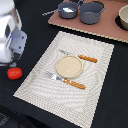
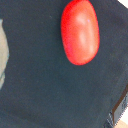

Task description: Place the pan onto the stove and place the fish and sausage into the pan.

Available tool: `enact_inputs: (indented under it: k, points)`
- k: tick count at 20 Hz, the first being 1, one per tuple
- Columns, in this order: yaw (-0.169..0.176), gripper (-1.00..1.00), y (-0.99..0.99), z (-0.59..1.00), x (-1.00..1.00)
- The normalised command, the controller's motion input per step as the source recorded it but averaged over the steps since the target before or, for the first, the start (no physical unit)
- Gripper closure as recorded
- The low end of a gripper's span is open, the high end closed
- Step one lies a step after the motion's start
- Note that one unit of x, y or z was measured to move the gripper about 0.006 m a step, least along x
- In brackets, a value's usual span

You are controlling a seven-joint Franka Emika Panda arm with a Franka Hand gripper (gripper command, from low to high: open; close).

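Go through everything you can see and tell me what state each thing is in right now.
pan: on the stove, fish inside
pot: on the stove, upright
sausage: on the black cloth, free
plate: on the placemat, empty
fork, knife: flanking the plate
gripper: state unknown

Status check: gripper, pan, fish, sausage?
Gripper in view, state unknown. Pan on stove, fish inside it. Sausage on dark cloth beside the arm, not yet picked. Nothing blocking it.
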Motion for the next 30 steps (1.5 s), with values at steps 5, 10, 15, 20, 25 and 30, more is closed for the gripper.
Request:
enact_inputs:
  k: [5, 10, 15, 20, 25, 30]
  points:
    - [0.011, -1.00, -0.27, -0.36, 0.04]
    - [0.007, -1.00, -0.09, -0.40, 0.01]
    - [0.015, -1.00, -0.16, -0.32, 0.10]
    - [0.017, -1.00, -0.20, -0.31, 0.01]
    - [0.015, 1.00, -0.19, -0.30, 0.00]
    - [0.006, 1.00, -0.21, -0.12, 0.05]
